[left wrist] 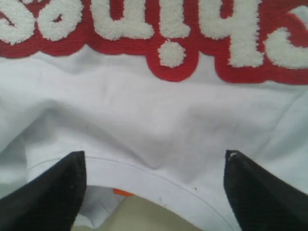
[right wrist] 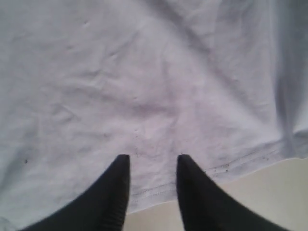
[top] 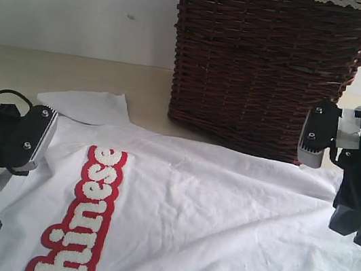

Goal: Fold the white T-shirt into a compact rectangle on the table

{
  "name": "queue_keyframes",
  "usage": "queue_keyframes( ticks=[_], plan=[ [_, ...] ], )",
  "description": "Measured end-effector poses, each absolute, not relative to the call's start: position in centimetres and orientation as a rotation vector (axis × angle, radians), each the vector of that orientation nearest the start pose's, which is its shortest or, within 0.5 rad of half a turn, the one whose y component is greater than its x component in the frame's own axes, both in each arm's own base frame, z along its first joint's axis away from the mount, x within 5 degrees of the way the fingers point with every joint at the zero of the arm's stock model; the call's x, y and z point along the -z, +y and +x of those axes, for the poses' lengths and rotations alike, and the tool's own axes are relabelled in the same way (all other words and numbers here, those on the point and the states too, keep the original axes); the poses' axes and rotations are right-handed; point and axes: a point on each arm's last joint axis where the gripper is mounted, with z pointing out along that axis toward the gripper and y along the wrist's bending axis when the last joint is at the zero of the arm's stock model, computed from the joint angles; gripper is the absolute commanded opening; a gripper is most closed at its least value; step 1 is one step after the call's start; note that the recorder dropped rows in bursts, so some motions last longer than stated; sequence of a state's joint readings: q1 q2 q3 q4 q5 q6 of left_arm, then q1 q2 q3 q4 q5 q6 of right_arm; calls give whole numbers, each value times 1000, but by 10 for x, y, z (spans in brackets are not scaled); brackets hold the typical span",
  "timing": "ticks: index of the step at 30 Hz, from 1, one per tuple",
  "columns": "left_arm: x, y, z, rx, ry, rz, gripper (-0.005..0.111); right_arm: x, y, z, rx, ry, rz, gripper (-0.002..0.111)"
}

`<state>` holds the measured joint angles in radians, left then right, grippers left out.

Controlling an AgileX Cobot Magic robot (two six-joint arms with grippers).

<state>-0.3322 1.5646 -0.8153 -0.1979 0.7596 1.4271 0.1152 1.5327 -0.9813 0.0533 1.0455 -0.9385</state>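
You have the white T-shirt (top: 223,211) flat on the bench (top: 12,68), long axis running from your left claw (left wrist: 154,154), jaws wide apart over the collar (left wrist: 144,175), to your right claw (right wrist: 153,157), jaws narrowly apart over the hem (right wrist: 240,161)

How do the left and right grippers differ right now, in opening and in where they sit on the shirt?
The left gripper has its jaws spread wide; the right gripper has them only narrowly apart. The left sits at the neckline of the white T-shirt, by the orange tag; the right sits at a straight stitched hem. Shared: both are open at a shirt edge, with the table just beyond.
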Motion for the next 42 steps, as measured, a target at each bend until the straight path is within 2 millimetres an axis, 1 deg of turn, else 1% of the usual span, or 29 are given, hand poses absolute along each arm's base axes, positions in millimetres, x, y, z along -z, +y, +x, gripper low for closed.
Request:
queue_keyframes(
  ticks=[2, 4, 7, 11, 14, 19, 21, 27, 30, 34, 38, 40, 42],
  plan=[
    [-178, -98, 246, -71, -2305, -2432, 83, -223, 35, 266, -23, 2660, -1500, 66],
    [-176, -98, 246, -76, -2299, -2428, 83, -222, 35, 267, -11, 2646, -1494, 66],
    [-171, -98, 247, -90, -2287, -2416, 83, -214, 33, 264, 18, 2623, -1543, 67],
    [-165, -98, 248, -103, -2277, -2402, 83, -196, 26, 257, 123, 2588, -1655, 75],
    [-164, -99, 249, -100, -2279, -2402, 83, -186, 22, 251, 175, 2552, -1724, 75],
    [-157, -99, 251, -109, -2272, -2389, 83, -166, 21, 243, 179, 2450, -1877, 75],
    [-154, -99, 251, -115, -2267, -2382, 83, -158, 22, 241, 179, 2419, -1910, 75],
    [-143, -100, 253, -140, -2248, -2354, 83, -144, 24, 250, 224, 2331, -1905, 75],
    [-138, -100, 255, -137, -2246, -2351, 83, -136, 24, 254, 221, 2327, -1905, 75],
    [-132, -100, 257, -138, -2243, -2346, 83, -123, 25, 257, 201, 2339, -1920, 69],
    [-122, -101, 259, -138, -2238, -2337, 83, -117, 25, 258, 192, 2341, -1929, 68],
    [-116, -101, 260, -141, -2235, -2328, 78, -116, 25, 259, 188, 2346, -1932, 68],
    [-113, -101, 261, -145, -2231, -2323, 66, -115, 25, 259, 181, 2352, -1934, 68]
  ],
)
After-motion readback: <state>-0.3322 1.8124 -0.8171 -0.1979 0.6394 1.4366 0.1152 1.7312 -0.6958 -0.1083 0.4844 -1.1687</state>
